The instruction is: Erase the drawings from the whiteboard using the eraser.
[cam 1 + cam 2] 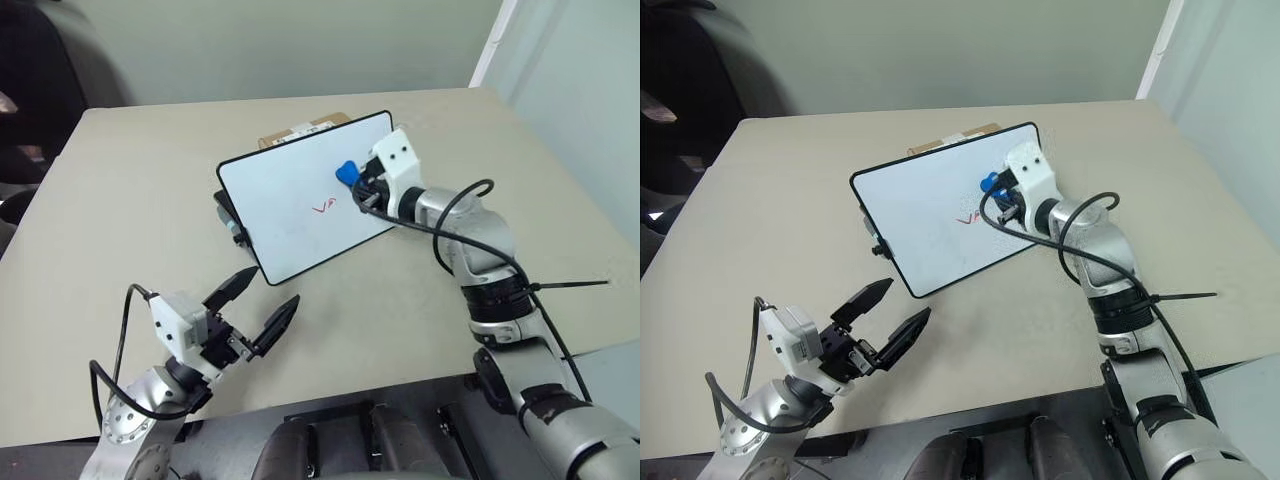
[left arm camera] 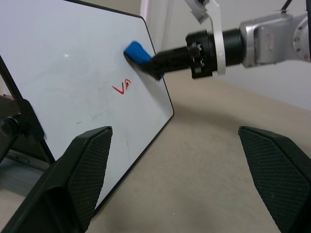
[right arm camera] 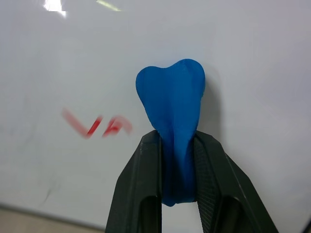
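Eraser (image 3: 171, 104) in R jaws, above drawings (image 3: 97, 125), mid-whiteboard (image 1: 280, 190).

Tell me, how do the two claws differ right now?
The right claw is shut on the blue eraser at the whiteboard; the left claw is open and holds nothing. The right is up by the board above the red drawings; the left hangs over the table, short of the board. Both have two black fingers.
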